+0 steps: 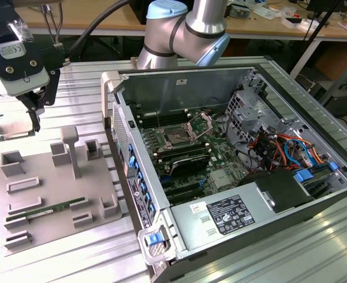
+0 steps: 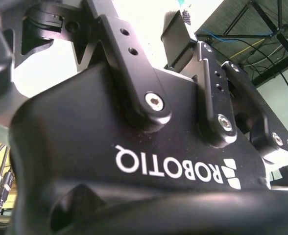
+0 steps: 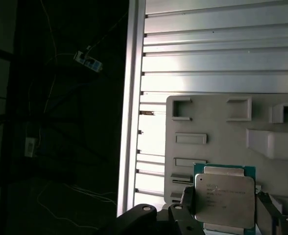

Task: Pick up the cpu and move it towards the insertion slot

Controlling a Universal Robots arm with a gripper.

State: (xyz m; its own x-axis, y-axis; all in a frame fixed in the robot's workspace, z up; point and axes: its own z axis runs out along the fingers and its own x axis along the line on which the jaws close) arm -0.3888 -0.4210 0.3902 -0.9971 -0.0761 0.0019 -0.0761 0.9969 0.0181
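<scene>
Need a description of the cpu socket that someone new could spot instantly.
Look inside the open computer case at the exterior view's right. Mid-board sits the insertion slot: a dark square with a shiny silver frame, unlike the long black memory slots beside it.

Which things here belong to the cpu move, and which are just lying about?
In the job: the cpu, held in the gripper; the insertion slot inside the computer case.
Lying about: the grey tray, the memory stick on it, the power supply, the small heatsink.
</scene>
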